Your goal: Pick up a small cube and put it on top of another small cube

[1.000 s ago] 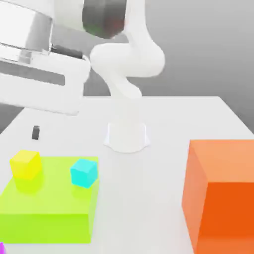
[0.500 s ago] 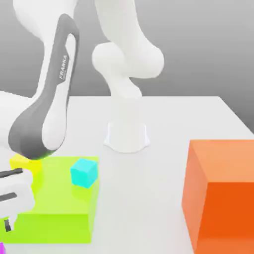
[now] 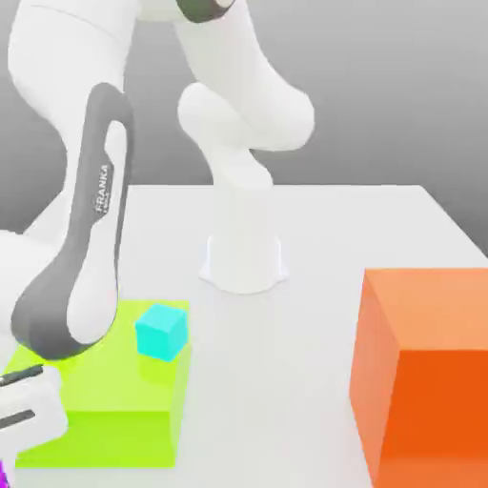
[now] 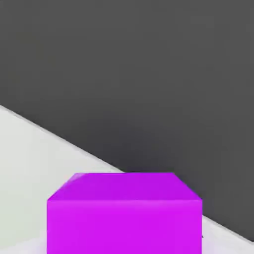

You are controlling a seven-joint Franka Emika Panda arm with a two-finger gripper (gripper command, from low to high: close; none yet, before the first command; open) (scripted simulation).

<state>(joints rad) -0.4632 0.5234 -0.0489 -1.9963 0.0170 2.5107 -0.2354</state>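
A small magenta cube (image 4: 124, 213) rests on the white table, close up and centred in the hand view. A sliver of this magenta cube (image 3: 3, 474) shows at the bottom corner of the exterior view's left. My gripper's white hand (image 3: 29, 412) is low over that corner, shut on the cube. A small cyan cube (image 3: 160, 331) sits on the flat lime-green block (image 3: 105, 412), near its far right corner. My arm's grey-and-white link (image 3: 81, 257) covers the block's far left part.
A tall orange block (image 3: 424, 381) stands on the exterior view's right. The arm's round white base (image 3: 244, 262) is at the middle back of the white table (image 3: 286, 381). The table's edge runs close behind the magenta cube in the hand view.
The arm swung down to the exterior view's left and the hand sank toward the front corner. It now hides the yellow cube on the green block. The gripper went from open to shut.
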